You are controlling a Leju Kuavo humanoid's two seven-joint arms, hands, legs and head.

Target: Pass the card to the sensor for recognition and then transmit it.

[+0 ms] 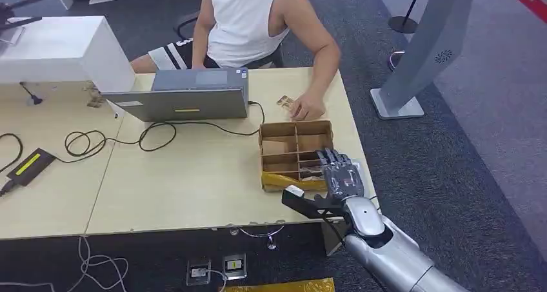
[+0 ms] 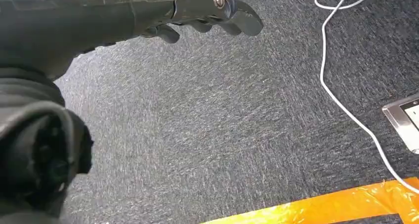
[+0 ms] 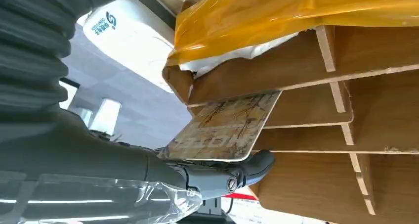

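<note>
Reaching over the divided box (image 1: 296, 151) near the counter's (image 1: 193, 176) right edge, the right hand (image 1: 338, 174) had its fingers (image 3: 247, 167) under a patterned card (image 3: 225, 126). Whether the card was truly gripped or only resting on them could not be told; it stood tilted in a compartment at the box's near side, against a wooden divider. The left hand (image 2: 207, 11) hung over the carpet, fingers loosely curled, holding nothing. Judged risks: the card catching on the divider during lifting, or slipping from so shallow a hold. A person's hand (image 1: 308, 107) rested just beyond the box.
</note>
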